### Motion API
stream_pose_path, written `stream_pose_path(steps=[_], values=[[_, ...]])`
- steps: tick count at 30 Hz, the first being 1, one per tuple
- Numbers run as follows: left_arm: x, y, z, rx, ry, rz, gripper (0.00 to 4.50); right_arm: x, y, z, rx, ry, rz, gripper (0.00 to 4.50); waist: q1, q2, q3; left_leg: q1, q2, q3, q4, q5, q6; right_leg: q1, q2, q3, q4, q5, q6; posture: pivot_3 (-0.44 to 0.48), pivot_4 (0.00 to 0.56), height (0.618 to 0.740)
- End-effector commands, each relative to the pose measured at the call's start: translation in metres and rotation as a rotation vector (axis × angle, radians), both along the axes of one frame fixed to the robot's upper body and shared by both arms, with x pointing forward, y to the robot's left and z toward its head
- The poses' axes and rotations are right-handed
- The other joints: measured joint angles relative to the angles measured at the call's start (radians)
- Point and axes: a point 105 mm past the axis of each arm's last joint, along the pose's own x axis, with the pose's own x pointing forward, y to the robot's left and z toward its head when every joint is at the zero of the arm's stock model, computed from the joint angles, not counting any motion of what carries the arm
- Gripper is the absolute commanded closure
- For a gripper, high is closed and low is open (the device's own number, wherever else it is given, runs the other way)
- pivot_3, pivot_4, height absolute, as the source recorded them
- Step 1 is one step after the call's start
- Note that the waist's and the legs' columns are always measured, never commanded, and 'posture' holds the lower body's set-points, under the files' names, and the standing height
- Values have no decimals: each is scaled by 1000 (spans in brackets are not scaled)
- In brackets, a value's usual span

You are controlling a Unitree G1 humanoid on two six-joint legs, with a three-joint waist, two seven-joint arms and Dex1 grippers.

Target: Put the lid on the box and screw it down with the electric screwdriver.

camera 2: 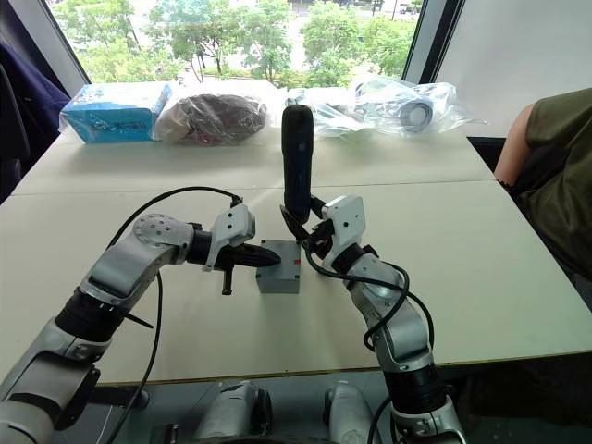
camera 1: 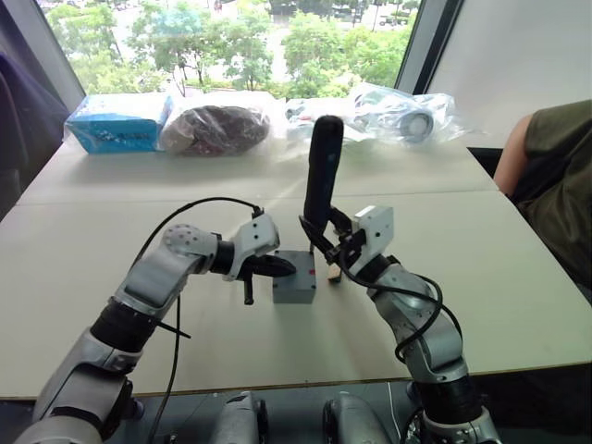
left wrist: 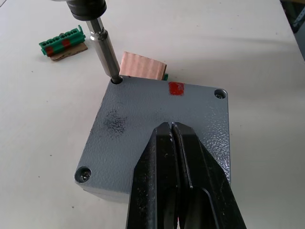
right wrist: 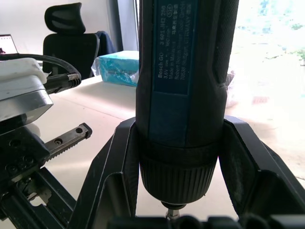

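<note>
1. Pressing down with fingers together, the left gripper (left wrist: 174,131) steadies the grey-blue square metal lid (left wrist: 157,138) seated on the grey box (camera 1: 294,289).
2. Clamped in the right gripper (right wrist: 183,157), the black-and-blue cylindrical electric screwdriver (camera 1: 323,171) should stay upright, its bit seated in the lid's corner hole.

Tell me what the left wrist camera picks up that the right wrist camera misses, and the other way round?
Left wrist camera: the square grey lid sitting on the box, a red patch, corner screws, the thin metal bit in one corner hole, the shut left gripper over the lid, and a green block.

Right wrist camera: the right gripper clamping the long black and blue electric screwdriver, plus a black office chair.

Both: the pale table and the screwdriver.
</note>
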Motion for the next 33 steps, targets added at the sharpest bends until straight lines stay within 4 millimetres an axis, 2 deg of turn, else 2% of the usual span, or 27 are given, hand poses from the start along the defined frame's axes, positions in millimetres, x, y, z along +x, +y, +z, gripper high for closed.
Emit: stream_pose_path(steps=[1,24,31,33], values=[[1,1,-8,34,4,8,4500,1,-3,-60,-52,250,-15,2665,0,0,0,0,0,0,0,0,0,0,0,0,0,0,0,0,150,740],[0,-3,-9,21,5,16,4500,1,-9,-51,-48,211,-14,2665,0,1,0,0,0,-1,-6,-1,-1,-2,-7,-1,-11,0,-1,0,150,740],[0,-1,-13,25,21,24,4500,4,-11,-16,-42,107,11,2665,0,1,0,0,-2,-1,-12,0,-3,-3,-10,-1,-13,1,-2,0,150,740],[-2,-1,-14,22,31,24,4500,0,-9,26,4,-6,64,2665,0,2,0,0,-2,-1,-14,0,-4,-4,-11,-1,-14,1,-2,0,150,740]])
